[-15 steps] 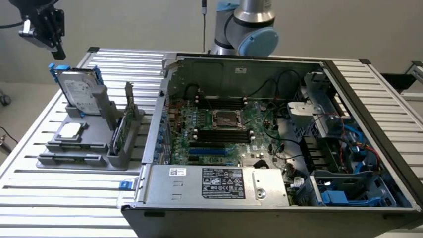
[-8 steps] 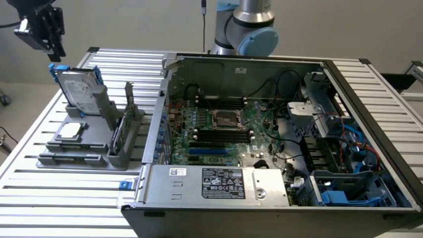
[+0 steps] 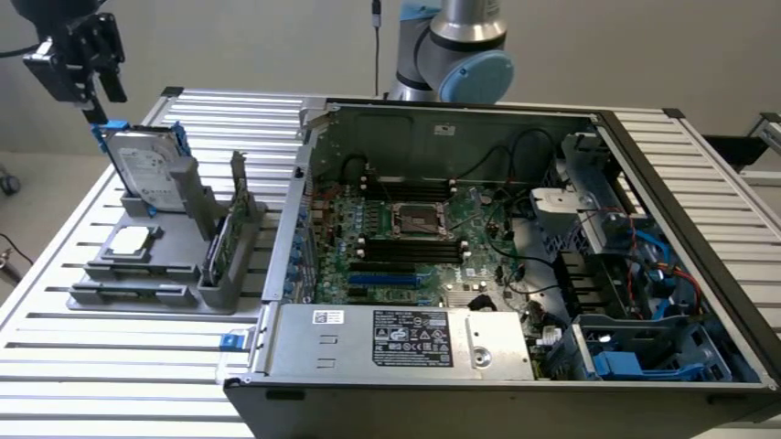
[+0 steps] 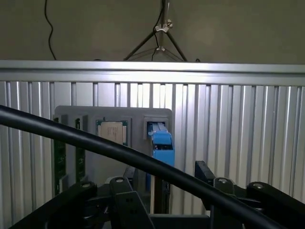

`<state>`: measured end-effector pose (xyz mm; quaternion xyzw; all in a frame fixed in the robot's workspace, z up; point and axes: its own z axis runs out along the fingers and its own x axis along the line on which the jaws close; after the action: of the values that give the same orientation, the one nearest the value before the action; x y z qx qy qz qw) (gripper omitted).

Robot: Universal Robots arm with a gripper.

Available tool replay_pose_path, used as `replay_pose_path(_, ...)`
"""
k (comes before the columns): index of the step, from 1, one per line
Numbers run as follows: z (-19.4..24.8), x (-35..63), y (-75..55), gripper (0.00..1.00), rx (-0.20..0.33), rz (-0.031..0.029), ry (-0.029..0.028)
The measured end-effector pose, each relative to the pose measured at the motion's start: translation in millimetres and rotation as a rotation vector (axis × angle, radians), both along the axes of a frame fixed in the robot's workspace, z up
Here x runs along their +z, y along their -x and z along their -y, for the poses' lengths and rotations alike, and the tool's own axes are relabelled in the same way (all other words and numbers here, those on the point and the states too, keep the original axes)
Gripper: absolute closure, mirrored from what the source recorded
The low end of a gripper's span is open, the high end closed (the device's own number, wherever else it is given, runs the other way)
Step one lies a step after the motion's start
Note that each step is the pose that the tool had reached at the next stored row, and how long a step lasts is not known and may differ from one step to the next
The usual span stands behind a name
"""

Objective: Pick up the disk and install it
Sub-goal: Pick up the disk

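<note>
Exterior view: the gripper [image 3: 101,99] hangs just above the disk [image 3: 149,169], which stands upright in its grey holder [image 3: 183,265] on the table [image 3: 73,347], not yet lifted. The open computer case [image 3: 452,108] sits well apart from the gripper. Wrist view: the fingers [image 4: 205,174] are spread, with the disk's blue carrier edge [image 4: 161,143] lined up between them and apparently untouched. By my reading, both pickup and installation remain.

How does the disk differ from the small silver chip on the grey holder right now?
The disk stands upright in its slot; the chip lies flat. The disk is larger and blue-framed; the chip is a small silver square. Both sit in the grey holder.
</note>
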<state>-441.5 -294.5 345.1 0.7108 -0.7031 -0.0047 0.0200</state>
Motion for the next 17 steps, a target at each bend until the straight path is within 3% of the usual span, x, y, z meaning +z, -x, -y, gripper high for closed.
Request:
replay_pose_path(5,0.0,-8.9,0.9,0.4,0.001,-0.0001,0.0031)
replay_pose_path(17,0.0,-30.7,3.1,0.4,0.002,0.0,0.0034)
